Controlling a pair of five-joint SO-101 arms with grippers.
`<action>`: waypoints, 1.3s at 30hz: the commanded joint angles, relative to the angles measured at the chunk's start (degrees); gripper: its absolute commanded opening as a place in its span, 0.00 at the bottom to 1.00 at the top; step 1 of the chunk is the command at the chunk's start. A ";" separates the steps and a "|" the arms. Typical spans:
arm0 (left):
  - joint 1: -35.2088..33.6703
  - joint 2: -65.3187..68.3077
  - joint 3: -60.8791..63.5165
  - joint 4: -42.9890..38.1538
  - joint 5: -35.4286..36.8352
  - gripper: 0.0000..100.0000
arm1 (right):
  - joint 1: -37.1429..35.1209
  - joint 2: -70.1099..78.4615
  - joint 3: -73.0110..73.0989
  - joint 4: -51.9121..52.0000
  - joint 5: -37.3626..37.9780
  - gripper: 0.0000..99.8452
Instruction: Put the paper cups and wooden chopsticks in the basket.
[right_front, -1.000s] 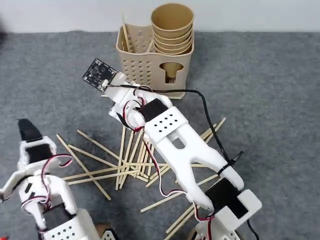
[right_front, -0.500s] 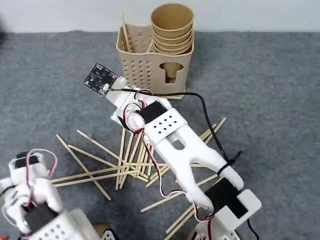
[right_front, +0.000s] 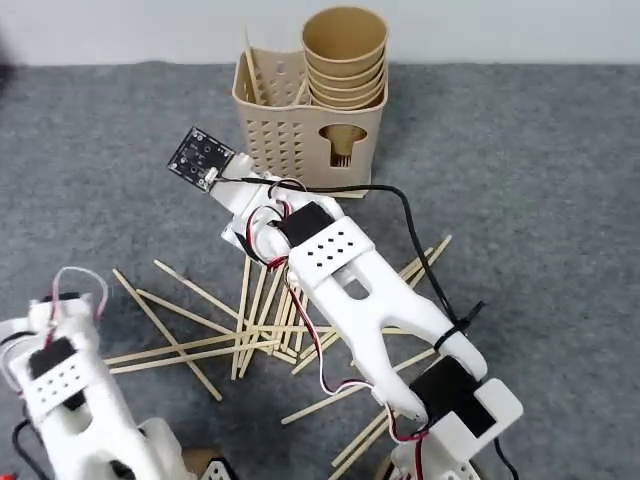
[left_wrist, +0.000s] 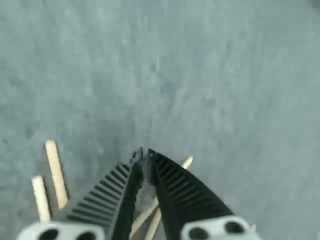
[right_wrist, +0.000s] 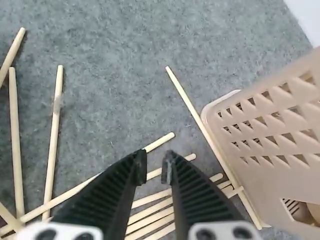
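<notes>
A beige perforated basket (right_front: 290, 140) stands at the back of the grey mat, with stacked paper cups (right_front: 345, 45) in its right half and a few chopsticks (right_front: 252, 65) in its left. Several wooden chopsticks (right_front: 250, 320) lie scattered mid-mat. My right gripper (right_wrist: 154, 156) hovers just in front of the basket's corner (right_wrist: 270, 130), narrowly open and empty, above loose chopsticks (right_wrist: 200, 117). The left gripper (left_wrist: 144, 152) points down at the mat near the front left, shut on nothing, with chopstick ends (left_wrist: 52, 172) beside it.
The right arm (right_front: 350, 290) stretches from the front right across the chopstick pile. At the front left corner sits the left arm (right_front: 60, 375). Bare grey mat (right_front: 520, 180) lies right of the basket and at the far left.
The left arm has folded down and back toward the front left corner, its black gripper dropping under the arm. The right wrist drew back slightly from the basket, then held still.
</notes>
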 joint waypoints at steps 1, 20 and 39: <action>3.60 -0.26 -3.82 5.89 -0.44 0.02 | -0.57 -3.21 -0.62 -0.84 0.44 0.07; 7.56 -1.49 -15.96 42.46 7.56 0.29 | -0.48 -3.56 2.55 -1.19 0.53 0.07; 0.00 -1.05 -7.34 35.08 7.56 0.29 | -0.48 -3.21 2.99 -1.19 0.53 0.07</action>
